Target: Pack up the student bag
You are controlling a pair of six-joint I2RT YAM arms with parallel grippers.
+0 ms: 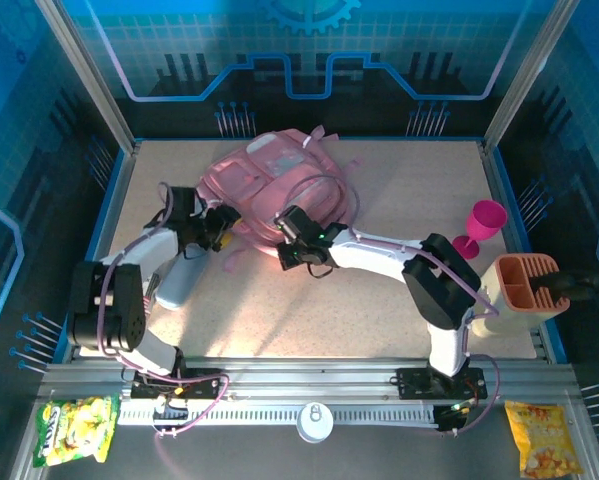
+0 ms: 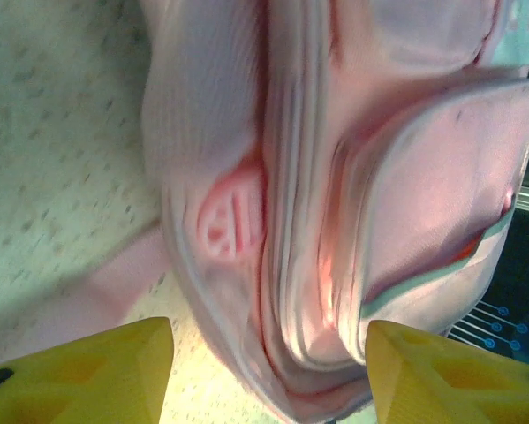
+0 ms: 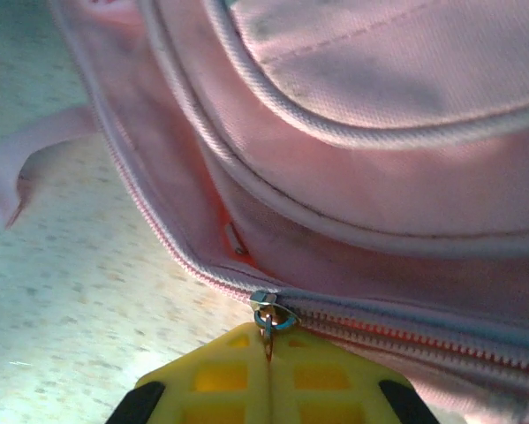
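On the left, the left gripper [image 2: 268,353] is seen with its yellow fingers apart, nothing held, just beside the big soft pink fabric student bag [image 1: 279,170]. The bag is laid flat on the speckled worktop [image 1: 399,300], far middle. On the right, the right gripper [image 3: 268,344] is pinched shut on the small metal zip pull [image 3: 271,314]. If the pull is tugged, the unheld bag could be dragged along, or the pull could be lost.

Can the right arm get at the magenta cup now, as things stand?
Probably not at once. The right gripper is shut on the zipper pull of the student bag. The magenta cup stands free to the arm's right, so after letting go it likely could.
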